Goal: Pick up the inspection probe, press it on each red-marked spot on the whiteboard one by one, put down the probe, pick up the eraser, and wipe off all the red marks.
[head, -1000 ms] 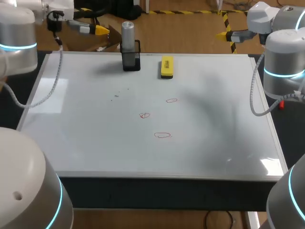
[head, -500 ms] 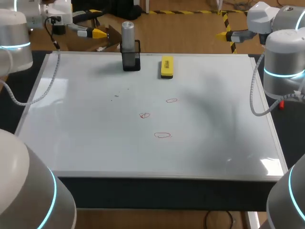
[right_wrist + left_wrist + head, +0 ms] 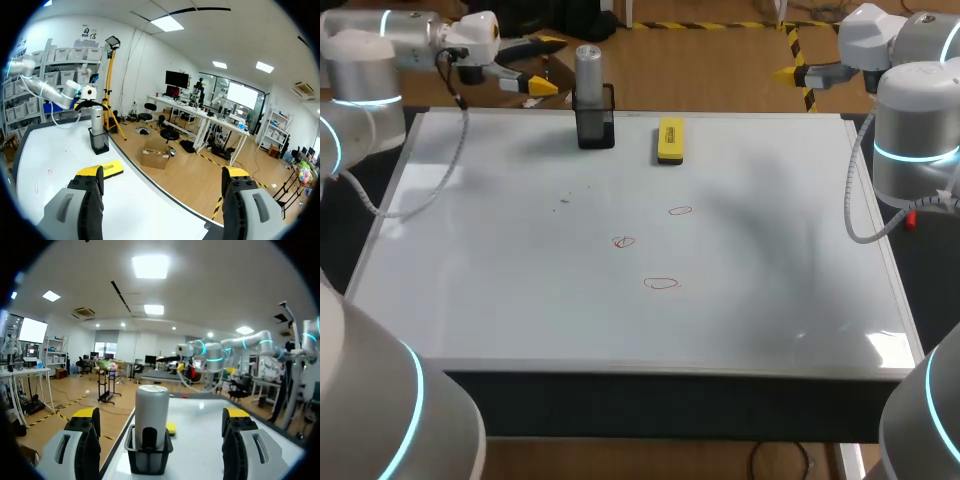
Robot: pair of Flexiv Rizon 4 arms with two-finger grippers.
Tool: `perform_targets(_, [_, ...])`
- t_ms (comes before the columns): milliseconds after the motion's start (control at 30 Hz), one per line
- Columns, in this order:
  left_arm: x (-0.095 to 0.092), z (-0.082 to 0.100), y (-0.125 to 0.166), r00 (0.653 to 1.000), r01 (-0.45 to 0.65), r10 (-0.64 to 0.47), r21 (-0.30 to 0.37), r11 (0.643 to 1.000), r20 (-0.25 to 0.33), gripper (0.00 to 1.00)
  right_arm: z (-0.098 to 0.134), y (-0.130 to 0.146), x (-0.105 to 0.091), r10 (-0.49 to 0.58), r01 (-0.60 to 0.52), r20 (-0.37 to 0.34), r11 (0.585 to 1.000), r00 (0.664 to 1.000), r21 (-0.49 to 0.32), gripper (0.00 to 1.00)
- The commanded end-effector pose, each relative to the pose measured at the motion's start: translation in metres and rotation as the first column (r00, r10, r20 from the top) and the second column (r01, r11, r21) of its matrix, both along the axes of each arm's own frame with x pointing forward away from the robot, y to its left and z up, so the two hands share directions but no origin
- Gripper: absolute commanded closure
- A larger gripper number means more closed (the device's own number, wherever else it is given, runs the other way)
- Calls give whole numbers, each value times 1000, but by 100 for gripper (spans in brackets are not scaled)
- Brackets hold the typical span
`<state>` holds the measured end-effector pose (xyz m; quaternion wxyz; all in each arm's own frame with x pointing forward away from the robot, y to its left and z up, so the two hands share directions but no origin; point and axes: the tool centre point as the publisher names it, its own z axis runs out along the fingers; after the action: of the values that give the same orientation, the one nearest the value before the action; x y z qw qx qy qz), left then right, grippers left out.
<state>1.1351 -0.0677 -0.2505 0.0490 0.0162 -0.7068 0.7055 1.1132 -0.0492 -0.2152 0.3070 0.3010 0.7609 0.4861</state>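
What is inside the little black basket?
A silver probe stands upright inside the black basket. Its bottom end is mostly covered by the basket's walls, so what lies under it cannot be seen.

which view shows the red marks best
The head view: all three red marks lie in plain sight on the whiteboard. The right wrist view catches only two tiny ones; the left wrist view shows none.

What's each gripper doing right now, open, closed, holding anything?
Left gripper: open, empty; the probe stands ahead of it in its holder.
Right gripper: open, empty.
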Motion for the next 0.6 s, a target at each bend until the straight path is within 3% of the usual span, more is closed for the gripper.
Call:
perform_targets(33, [2, -4, -10, 999, 42, -41, -7, 999, 11, 0, 0, 0, 0, 0, 0, 0, 1000, 1000, 0, 0])
perform_targets(600, [-15, -18, -42, 996, -85, 85, -4, 996, -14, 0, 0, 0, 0, 0, 0, 0, 1000, 1000, 0, 0])
